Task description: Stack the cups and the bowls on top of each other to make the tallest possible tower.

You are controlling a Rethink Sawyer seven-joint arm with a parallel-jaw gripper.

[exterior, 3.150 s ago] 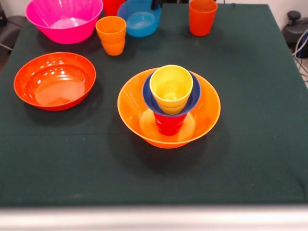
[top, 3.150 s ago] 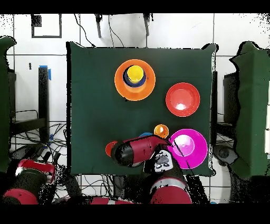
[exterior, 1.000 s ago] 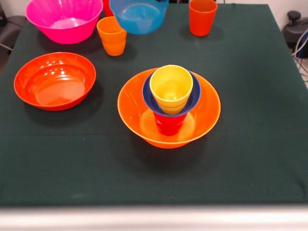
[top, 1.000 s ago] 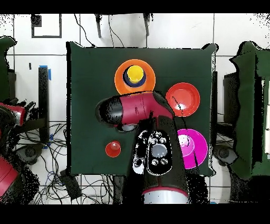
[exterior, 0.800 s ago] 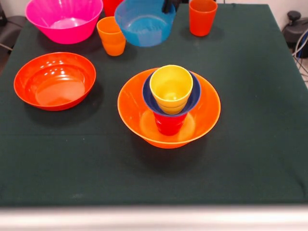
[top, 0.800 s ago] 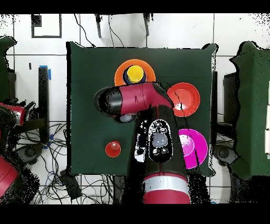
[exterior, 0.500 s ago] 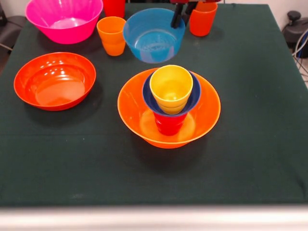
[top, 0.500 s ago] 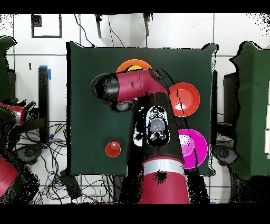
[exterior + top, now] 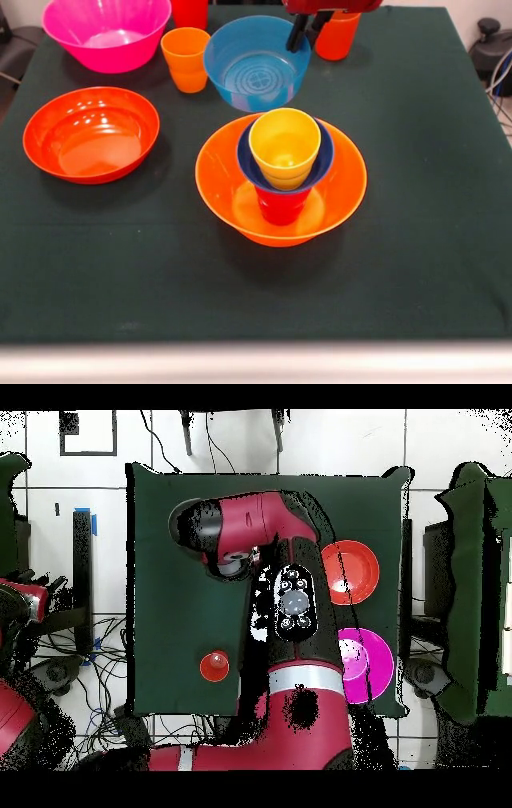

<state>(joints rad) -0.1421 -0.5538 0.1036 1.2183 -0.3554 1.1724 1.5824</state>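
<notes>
While the front view leaves most of the arm out of frame, it does show the gripper point(image 9: 305, 29) at the top edge, its dark fingers point(image 9: 297, 35) closed on the right rim of the light blue bowl point(image 9: 256, 62), one inside the rim and one outside. That bowl hangs tilted toward the camera, just behind the tower point(image 9: 282, 178) and overlapping its far rim in the picture. The tower is a big yellow-orange bowl point(image 9: 344, 188) with a red cup point(image 9: 280, 208) standing in it, a small dark blue bowl point(image 9: 250, 164) on the cup, and a yellow cup point(image 9: 284, 148) seated in that.

Around it on the dark green table point(image 9: 416, 240) stand an orange-yellow cup point(image 9: 186, 58), an orange cup point(image 9: 336, 38) partly behind the gripper, a red-pink cup point(image 9: 189, 11) cut off by the top edge, a big pink bowl point(image 9: 106, 32) and a wide orange-red bowl point(image 9: 90, 134).

From overhead the red arm point(image 9: 262, 534) (bent across the table's middle) covers the tower, the blue bowl and the gripper entirely. That view still shows the orange-red bowl point(image 9: 352, 572), part of the pink bowl point(image 9: 362, 664) and the orange cup point(image 9: 214, 666) standing alone near the robot's side.
</notes>
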